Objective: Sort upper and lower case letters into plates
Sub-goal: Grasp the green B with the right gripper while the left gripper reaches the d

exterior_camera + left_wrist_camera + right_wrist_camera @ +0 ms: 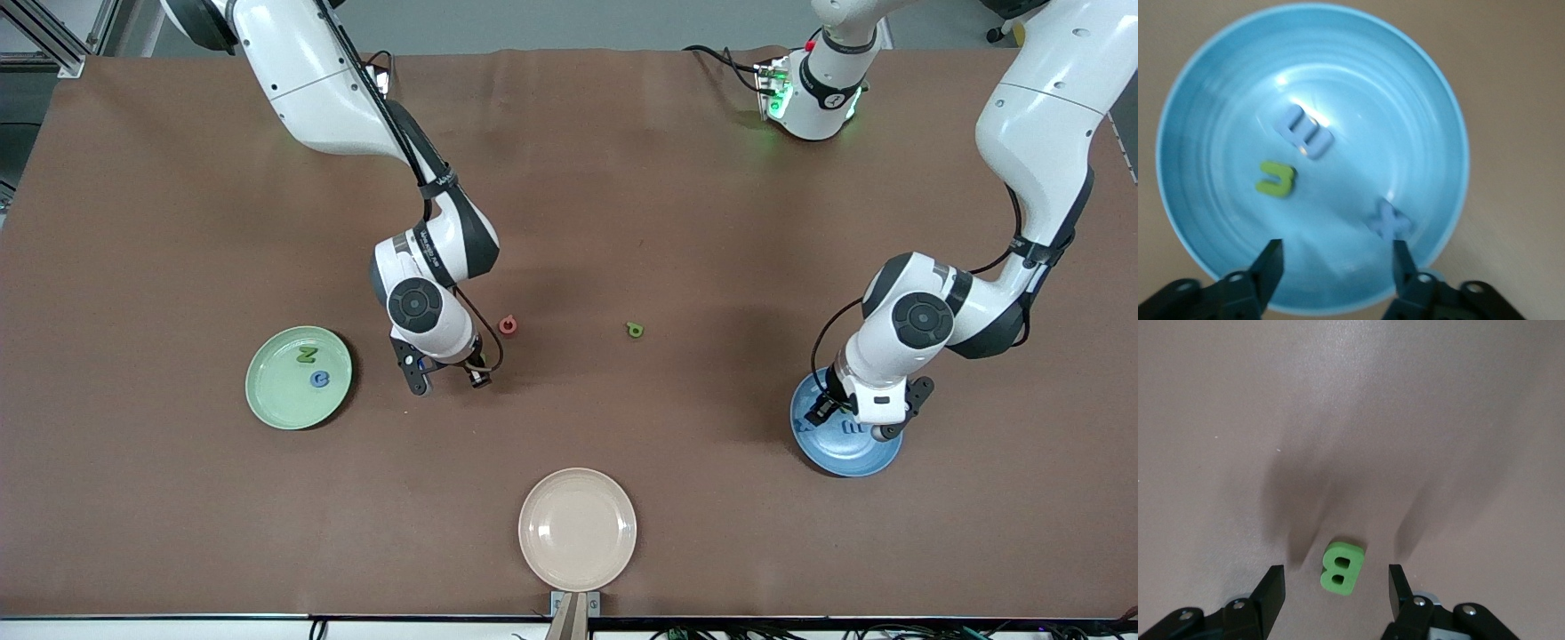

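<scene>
My left gripper (1337,263) hangs open over the blue plate (1218,100), with nothing between its fingers. In that plate lie a blue m (1303,133), a green letter (1276,180) and a blue x (1388,220). My right gripper (1333,587) is down at the table, open, with a green B (1341,568) between its fingers and a gap on each side. The pale green plate (284,404) holds a green N (307,355) and a blue letter (320,380). A red ring-shaped letter (508,325) and a small green letter (635,331) lie on the table mid-way between the arms.
A cream-beige plate (577,529) with nothing in it sits nearest the front camera. Brown cloth (622,178) covers the table. The blue plate (845,458) lies toward the left arm's end, the green plate toward the right arm's end.
</scene>
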Motion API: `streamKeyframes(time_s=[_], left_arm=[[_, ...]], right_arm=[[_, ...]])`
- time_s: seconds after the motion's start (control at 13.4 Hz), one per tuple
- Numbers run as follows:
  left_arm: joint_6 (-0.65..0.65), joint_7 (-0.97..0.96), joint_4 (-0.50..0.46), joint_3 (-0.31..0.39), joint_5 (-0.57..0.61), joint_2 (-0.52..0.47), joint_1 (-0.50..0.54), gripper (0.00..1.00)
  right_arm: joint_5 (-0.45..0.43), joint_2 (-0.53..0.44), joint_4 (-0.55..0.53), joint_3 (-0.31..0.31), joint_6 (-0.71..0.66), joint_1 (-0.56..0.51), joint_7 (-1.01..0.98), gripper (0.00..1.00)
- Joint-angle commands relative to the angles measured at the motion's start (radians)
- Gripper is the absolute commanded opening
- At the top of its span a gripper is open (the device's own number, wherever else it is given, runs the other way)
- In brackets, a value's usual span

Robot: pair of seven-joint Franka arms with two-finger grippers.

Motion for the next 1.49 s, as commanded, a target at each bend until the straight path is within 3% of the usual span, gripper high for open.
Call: streamKeyframes(time_s=[0.0,0.15,0.37,0.45,0.67,0.9,1.12,1.42], left_arm=[[-0.094,-0.080,0.018,-0.069,0.010,-0.023,-0.056,1.00],[-0.103,-0.154,0.023,-0.083,0.007,-0.022,-0.132,1.00],[-0.103,-0.205,0.035,-0.075,0.011,-0.002,-0.290,1.00],[-0.103,-0.217,0.053,-0.069,0.011,0.013,-0.335,1.00],[-0.103,-0.271,0.082,-0.043,0.016,0.052,-0.454,1.00],[-0.103,-0.278,0.118,0.018,0.005,0.079,-0.565,0.99],[-0.103,-0.323,0.103,0.034,0.008,0.093,-0.581,0.89],[-0.103,-0.338,0.098,0.034,0.002,0.109,-0.579,0.76]], right_arm=[[-0.032,0.016,0.006,-0.008,0.024,0.010,0.016,0.63],[-0.032,0.020,0.006,-0.008,0.027,0.011,0.016,0.48],[-0.032,0.020,0.006,-0.008,0.022,0.016,0.016,0.10],[-0.032,0.019,0.006,-0.008,0.019,0.014,0.016,0.02],[-0.053,-0.007,0.018,-0.015,-0.033,-0.007,-0.048,0.00],[-0.073,-0.069,0.015,-0.025,-0.132,-0.087,-0.246,0.00],[-0.076,-0.142,-0.009,-0.026,-0.220,-0.180,-0.477,0.00],[-0.102,-0.228,-0.115,-0.031,-0.219,-0.334,-0.810,0.00]])
